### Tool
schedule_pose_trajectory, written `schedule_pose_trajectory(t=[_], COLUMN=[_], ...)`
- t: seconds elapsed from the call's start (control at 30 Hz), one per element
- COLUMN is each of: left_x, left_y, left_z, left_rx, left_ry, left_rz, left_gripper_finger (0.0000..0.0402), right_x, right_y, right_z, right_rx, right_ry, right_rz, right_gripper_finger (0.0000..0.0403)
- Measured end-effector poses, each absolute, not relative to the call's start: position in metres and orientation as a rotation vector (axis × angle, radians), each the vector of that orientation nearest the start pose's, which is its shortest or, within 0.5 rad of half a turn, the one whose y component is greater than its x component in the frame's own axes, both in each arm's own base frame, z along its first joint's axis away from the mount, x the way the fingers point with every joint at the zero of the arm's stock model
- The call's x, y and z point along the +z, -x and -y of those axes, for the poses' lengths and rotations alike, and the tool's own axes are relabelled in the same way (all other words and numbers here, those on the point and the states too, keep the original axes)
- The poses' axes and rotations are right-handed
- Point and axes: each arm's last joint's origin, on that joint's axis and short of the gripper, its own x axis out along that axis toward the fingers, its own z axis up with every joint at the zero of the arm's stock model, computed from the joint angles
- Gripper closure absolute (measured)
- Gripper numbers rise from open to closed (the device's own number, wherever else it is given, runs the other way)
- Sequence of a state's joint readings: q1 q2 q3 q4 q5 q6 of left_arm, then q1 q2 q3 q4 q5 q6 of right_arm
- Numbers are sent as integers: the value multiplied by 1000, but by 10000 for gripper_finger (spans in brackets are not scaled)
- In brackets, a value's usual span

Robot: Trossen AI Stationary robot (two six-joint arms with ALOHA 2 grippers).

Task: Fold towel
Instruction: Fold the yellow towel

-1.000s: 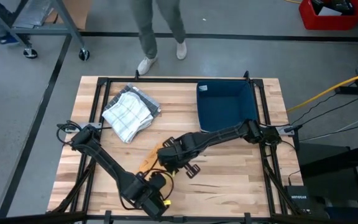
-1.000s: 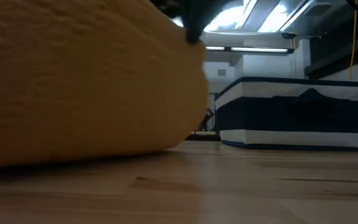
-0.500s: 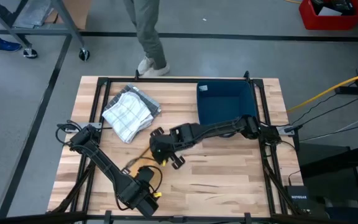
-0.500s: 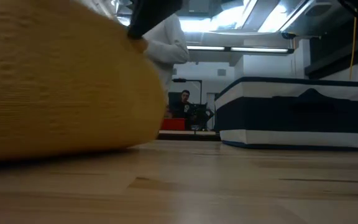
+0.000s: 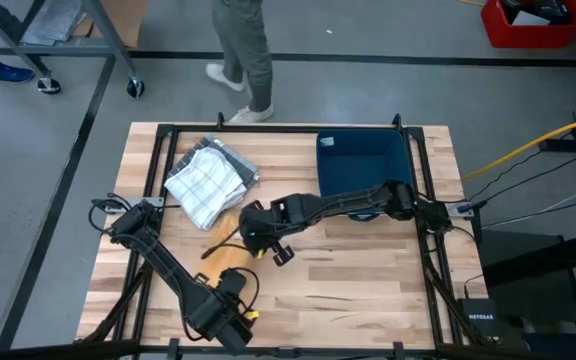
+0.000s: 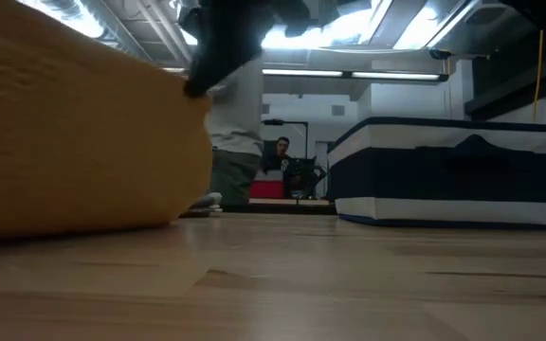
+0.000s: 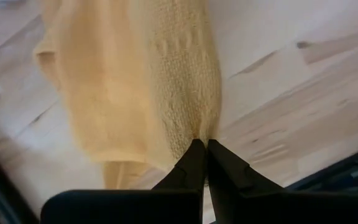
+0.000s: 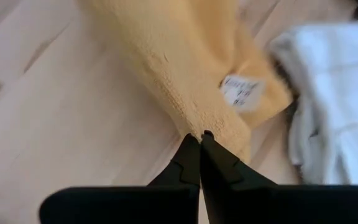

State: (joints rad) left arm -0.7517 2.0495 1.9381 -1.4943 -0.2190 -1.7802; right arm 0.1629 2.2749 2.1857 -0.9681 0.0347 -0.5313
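Jaws of left gripper (image 7: 205, 144) and right gripper (image 8: 199, 137) clamping yellow towel (image 7: 142, 81) edges

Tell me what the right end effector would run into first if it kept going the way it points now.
Beyond the yellow towel it is shut on, probably the wooden table top; the right end effector points toward it, though depth is unclear.

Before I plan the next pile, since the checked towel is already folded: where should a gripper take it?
Probably at the checked towel's loose corner nearest the table's middle, coming from above: it lies flat and folded, and that free edge sticks out toward the arms.
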Motion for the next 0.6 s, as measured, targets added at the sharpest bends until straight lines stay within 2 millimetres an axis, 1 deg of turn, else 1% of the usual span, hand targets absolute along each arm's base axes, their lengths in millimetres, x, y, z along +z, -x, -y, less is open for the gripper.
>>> schedule_pose_trajectory(t=[0.07, 0.17, 0.3, 0.47, 0.6], left_x=[274, 274, 275, 275, 275], left_y=[-291, -298, -305, -307, -304], left_z=[261, 261, 264, 267, 273], left_rx=[816, 758, 663, 611, 585], left_ry=[692, 707, 697, 699, 695], left_rz=[-1213, -1200, -1189, -1189, -1191], left_gripper_finger=[401, 401, 401, 401, 401], right_x=[256, 251, 248, 247, 247], right_y=[-476, -464, -448, -432, -425], right_z=[-81, -85, -97, -121, -140], right_rx=[411, 418, 471, 588, 624], right_ry=[581, 531, 460, 328, 215], right_rz=[-1054, -1181, -1323, -1421, -1450], right_gripper_finger=[400, 400, 401, 401, 401])
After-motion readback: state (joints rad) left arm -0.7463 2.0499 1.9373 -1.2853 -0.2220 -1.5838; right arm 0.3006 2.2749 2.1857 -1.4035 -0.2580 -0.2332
